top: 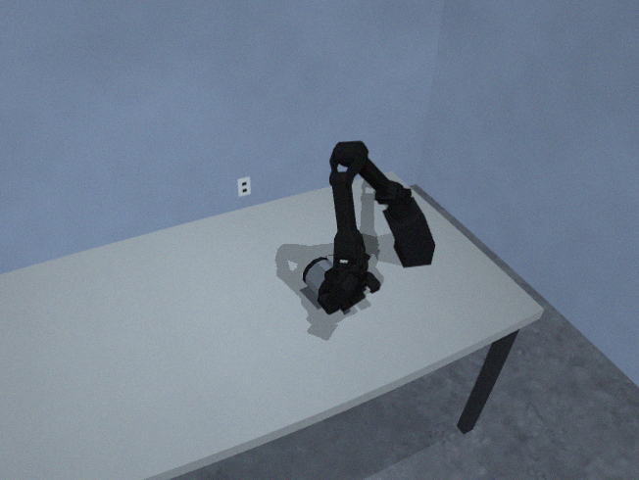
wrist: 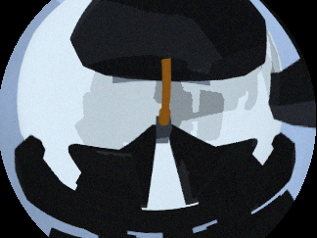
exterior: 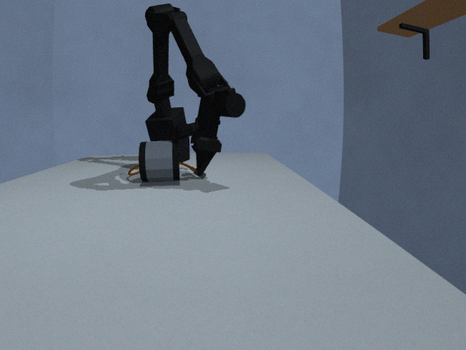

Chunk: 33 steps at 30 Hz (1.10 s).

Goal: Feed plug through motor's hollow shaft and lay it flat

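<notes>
Arm folded over the bench (top: 155, 330), tool (exterior: 199, 173) pointing down, tips at the bench surface just beside the motor (exterior: 158, 161), on its right end in the exterior view. The motor lies on its side: grey barrel w/ dark end caps.

Tool is clenched on something thin. In the wrist view the fingers converge to a point right at the near end of the orange cable (wrist: 165, 86), where a small dark-grey plug (wrist: 162, 117) sits between the tips. So it's grasping the plug. The cable runs straight from the plug to the dark motor end (wrist: 169, 31) and disappears into it.

Exterior view: the orange cable (exterior: 186, 166) arcs from the motor's right end down to the tool tips, and another orange loop (exterior: 132, 170) shows at the motor's left end, on the bench. Can't tell from these views whether the cable actually passes thru the shaft bore.

Top view: motor (top: 316, 271) mostly hidden behind the wrist; cable and plug not visible there.

Writing: a small pale mark on the arm link (top: 341, 261) above the wrist, too small to read. White wall outlet (top: 243, 186) behind the bench, no text. Wooden shelf (exterior: 425, 15) w/ black bracket upper right in the exterior view.
</notes>
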### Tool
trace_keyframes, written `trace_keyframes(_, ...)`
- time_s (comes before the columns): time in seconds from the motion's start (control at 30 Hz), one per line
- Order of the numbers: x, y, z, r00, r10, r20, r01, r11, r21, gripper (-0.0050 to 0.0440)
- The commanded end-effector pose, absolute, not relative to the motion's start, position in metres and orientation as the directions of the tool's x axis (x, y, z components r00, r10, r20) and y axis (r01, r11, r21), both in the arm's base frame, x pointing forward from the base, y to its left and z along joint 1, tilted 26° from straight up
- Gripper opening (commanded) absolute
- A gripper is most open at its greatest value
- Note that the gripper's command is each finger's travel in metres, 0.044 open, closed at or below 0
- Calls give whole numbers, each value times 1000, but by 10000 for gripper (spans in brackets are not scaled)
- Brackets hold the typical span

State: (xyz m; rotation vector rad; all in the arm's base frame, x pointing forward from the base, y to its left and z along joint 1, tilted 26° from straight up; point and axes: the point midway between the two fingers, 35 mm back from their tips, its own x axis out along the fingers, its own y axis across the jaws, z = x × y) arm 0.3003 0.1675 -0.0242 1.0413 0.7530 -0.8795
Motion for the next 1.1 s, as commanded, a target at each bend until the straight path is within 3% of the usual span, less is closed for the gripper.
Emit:
trace_keyframes(0.0, 300, 177, -26, 457, -246, -855, 882, 246, 401, 0)
trace_keyframes(0.5, 295, 195, -31, 452, -243, -858, 884, 248, 396, 0)
trace_keyframes(0.73, 295, 195, -30, 451, -243, -859, 885, 247, 395, 160)
trace_keyframes(0.93, 296, 194, -32, 454, -246, -856, 883, 248, 398, 160)
trace_keyframes(1.0, 295, 195, -30, 452, -242, -859, 884, 246, 397, 112)
trace_keyframes(1.07, 295, 195, -30, 452, -242, -859, 884, 246, 397, 112)
